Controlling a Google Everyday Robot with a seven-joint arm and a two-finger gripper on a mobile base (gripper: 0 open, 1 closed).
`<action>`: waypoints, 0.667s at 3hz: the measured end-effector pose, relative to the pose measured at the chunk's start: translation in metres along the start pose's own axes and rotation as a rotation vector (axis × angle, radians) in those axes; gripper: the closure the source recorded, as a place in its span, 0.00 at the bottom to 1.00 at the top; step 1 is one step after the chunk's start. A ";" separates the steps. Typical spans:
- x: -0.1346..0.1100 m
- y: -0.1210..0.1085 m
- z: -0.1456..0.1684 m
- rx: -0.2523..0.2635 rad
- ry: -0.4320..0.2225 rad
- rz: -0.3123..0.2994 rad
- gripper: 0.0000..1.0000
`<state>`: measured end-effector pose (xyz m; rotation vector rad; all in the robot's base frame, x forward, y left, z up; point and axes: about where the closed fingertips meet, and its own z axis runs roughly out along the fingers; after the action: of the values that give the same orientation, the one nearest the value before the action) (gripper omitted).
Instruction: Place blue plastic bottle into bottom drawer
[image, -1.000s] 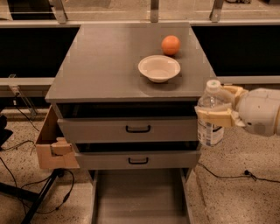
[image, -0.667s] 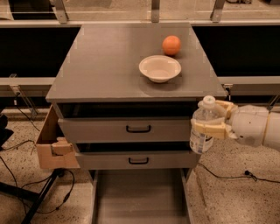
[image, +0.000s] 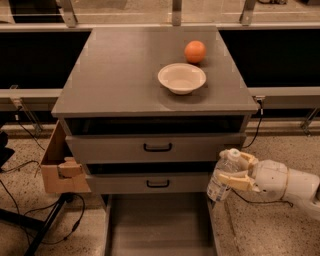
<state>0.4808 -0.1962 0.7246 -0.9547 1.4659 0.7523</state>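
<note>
gripper (image: 239, 170) grips blue plastic bottle (image: 223, 176) ~upright, cap up, beside bottom drawer (image: 160, 225).

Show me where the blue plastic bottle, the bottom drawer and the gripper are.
blue plastic bottle (image: 218, 191): camera view, on its lower labelled body.
bottom drawer (image: 160, 225): camera view, on its bare grey floor.
gripper (image: 231, 166): camera view, low right, between its fingertips, gripping the bottle.
</note>
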 end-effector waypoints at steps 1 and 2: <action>0.000 0.000 0.000 0.000 0.000 0.000 1.00; 0.002 0.002 0.013 -0.018 0.011 -0.009 1.00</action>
<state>0.4853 -0.1846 0.7209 -0.9805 1.4654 0.7560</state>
